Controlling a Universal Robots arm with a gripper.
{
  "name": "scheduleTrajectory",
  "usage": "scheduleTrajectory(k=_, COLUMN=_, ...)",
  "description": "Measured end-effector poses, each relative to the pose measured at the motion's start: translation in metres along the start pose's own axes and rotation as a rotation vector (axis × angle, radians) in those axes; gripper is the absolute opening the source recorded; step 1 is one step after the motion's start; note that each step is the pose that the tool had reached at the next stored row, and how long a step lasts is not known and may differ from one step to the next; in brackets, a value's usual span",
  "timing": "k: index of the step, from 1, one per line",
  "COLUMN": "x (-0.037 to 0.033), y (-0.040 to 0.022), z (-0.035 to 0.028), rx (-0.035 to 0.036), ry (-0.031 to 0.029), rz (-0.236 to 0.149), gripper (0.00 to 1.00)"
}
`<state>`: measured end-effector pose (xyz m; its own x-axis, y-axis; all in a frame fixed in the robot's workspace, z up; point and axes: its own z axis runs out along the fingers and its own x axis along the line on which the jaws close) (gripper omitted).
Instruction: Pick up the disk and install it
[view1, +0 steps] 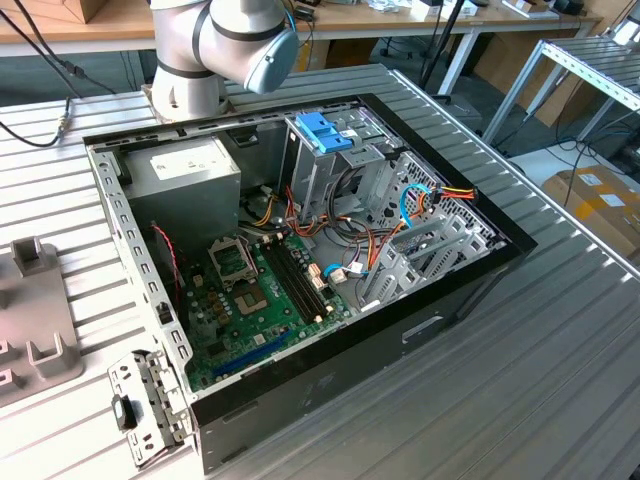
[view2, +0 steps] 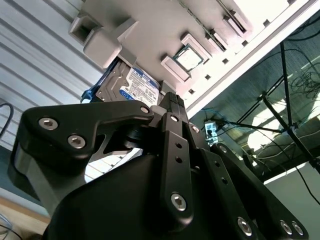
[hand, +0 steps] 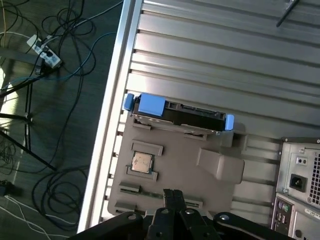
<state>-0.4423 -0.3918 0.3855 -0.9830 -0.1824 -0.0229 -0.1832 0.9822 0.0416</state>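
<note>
The disk (hand: 180, 114) lies on a grey fixture tray (hand: 175, 175) on the ribbed table; its grey metal body sits in a bright blue carrier frame. In the second wrist view the disk (view2: 131, 86) shows its labelled face beside the tray (view2: 165, 25). My gripper (hand: 173, 194) hangs above the tray, apart from the disk, with its black fingers pressed together and nothing between them. The second wrist view has the same closed fingertips of the gripper (view2: 170, 98) pointing towards the disk's edge.
A processor chip (hand: 142, 161) rests in a tray pocket. The open computer case (view1: 300, 250) holds a metal drive cage with a blue bracket (view1: 325, 130) on top. The case's rear panel (hand: 300, 185) stands close to the tray. Past the table edge (hand: 112, 100) lies a floor with cables.
</note>
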Motion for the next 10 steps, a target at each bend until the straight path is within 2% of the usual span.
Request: scheduleTrajectory(k=10, x=0.0, y=0.0, z=0.0, rx=-0.0011, ry=0.0022, rz=-0.052, gripper=0.11)
